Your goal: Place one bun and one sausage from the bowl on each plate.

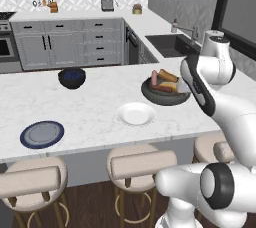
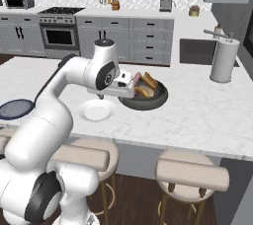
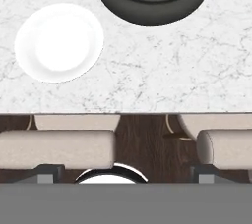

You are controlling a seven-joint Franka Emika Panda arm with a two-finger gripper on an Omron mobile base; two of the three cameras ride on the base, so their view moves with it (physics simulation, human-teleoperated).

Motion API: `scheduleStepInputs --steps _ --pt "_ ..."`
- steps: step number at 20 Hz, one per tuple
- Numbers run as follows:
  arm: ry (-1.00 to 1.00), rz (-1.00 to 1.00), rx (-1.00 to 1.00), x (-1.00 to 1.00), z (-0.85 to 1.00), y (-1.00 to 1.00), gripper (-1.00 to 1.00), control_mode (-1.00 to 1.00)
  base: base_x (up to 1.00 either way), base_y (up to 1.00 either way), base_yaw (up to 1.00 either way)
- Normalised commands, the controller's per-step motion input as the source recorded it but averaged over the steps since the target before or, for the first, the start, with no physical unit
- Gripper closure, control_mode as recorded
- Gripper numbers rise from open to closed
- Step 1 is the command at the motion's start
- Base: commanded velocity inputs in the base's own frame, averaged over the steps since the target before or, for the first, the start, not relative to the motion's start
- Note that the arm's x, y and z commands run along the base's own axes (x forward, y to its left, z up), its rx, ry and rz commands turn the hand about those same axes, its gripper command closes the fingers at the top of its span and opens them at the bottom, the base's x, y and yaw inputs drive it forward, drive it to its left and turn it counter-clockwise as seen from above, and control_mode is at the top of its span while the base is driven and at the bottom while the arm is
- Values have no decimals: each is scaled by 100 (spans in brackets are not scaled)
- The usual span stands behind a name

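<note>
Gripper (image 2: 132, 90): jaws wide apart, empty, hovering just beside the dark bowl (image 1: 165, 97). Buns (image 1: 168, 76) and sausages (image 1: 161, 88) inside that bowl. White plate (image 1: 136, 114) bare, near the bowl; blue-rimmed plate (image 1: 42, 134) well apart from it.

I see the marble worktop (image 1: 100, 107) carrying the dark bowl (image 1: 165, 94), white plate (image 1: 136, 114) near the front edge, blue-rimmed plate (image 1: 42, 134) leftward, black-and-blue bowl (image 1: 72, 78) behind
</note>
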Motion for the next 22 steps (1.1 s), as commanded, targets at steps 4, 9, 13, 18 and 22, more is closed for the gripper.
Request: scheduleStepInputs --steps 4,9,13,18,22 --pt "1 -12 -8 38 -45 -34 -100 -100 0 0 0" --pt "3 -8 -9 43 -25 -17 -100 -100 0 0 0" --pt "0 0 -2 26 -5 -7 -100 -100 0 0 0" --pt "-1 2 3 15 4 -8 -100 -100 0 0 0" --pt "0 0 4 30 4 1 -100 -100 0 0 0"
